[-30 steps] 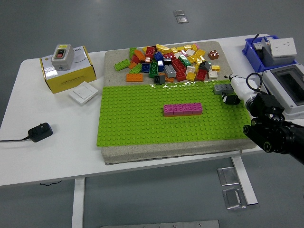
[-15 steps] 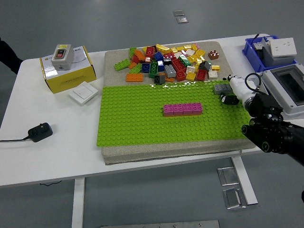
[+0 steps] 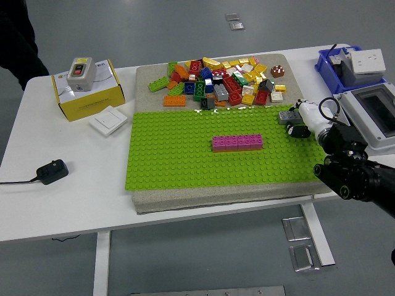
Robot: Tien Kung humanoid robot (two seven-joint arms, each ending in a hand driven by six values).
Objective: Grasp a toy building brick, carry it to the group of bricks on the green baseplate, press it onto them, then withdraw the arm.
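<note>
A row of pink bricks (image 3: 237, 142) sits pressed on the green baseplate (image 3: 173, 160) near its middle. A heap of loose bricks (image 3: 222, 82) in many colours lies on the grey mat behind the plate. My right hand (image 3: 296, 121), white-tipped on a black arm, hovers at the plate's right edge. Its fingers are closed on a small grey brick (image 3: 286, 116). The left arm is out of sight.
A yellow box with a grey switch (image 3: 86, 86) and a white wall switch (image 3: 108, 120) sit at the left. A black adapter (image 3: 51, 171) lies near the left front. A blue bin (image 3: 345, 65) and a grey enclosure (image 3: 373, 114) stand at the right. A person's dark sleeve (image 3: 18, 37) shows top left.
My right hand has shifted slightly left and toward the front with the grey brick. A person's dark sleeve has come into view at the top left.
</note>
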